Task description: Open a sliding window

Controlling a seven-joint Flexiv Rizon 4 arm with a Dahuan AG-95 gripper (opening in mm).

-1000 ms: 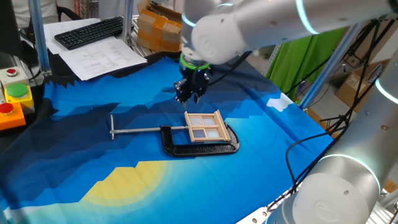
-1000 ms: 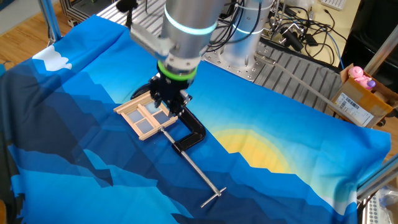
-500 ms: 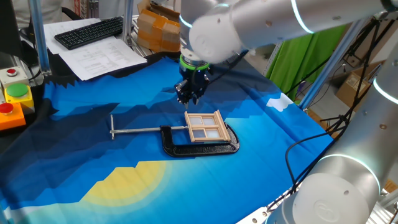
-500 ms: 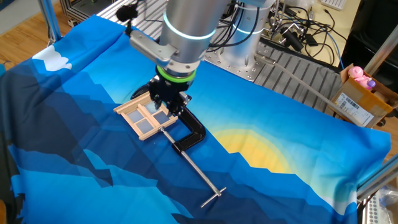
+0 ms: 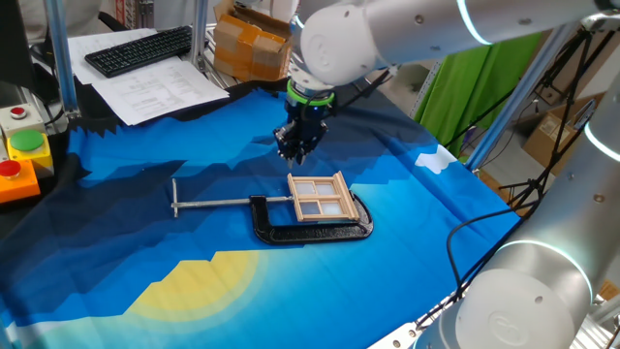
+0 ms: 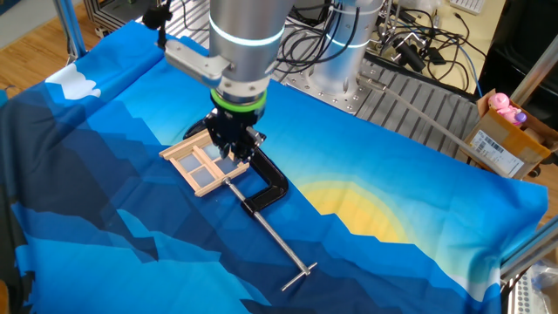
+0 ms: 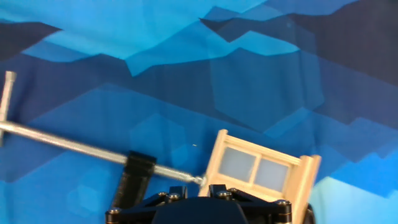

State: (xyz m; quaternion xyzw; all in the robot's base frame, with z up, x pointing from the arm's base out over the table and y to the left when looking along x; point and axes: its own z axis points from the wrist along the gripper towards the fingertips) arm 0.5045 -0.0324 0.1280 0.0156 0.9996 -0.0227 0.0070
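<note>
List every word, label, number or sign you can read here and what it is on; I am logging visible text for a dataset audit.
None can be read.
Printed papers: text too small.
Keyboard: key legends too small.
Cardboard box: white label with barcode-like lines, blurred.
Sign at the top edge: cut off, illegible.
Sliding window, C-clamp, end effector: no markings visible.

**No legible text**

Printed sheets [image 5: 155, 85] lie by the keyboard [image 5: 140, 48] at the desk's far left corner, and a label sits on a cardboard box [image 6: 501, 139]; neither can be read.
</note>
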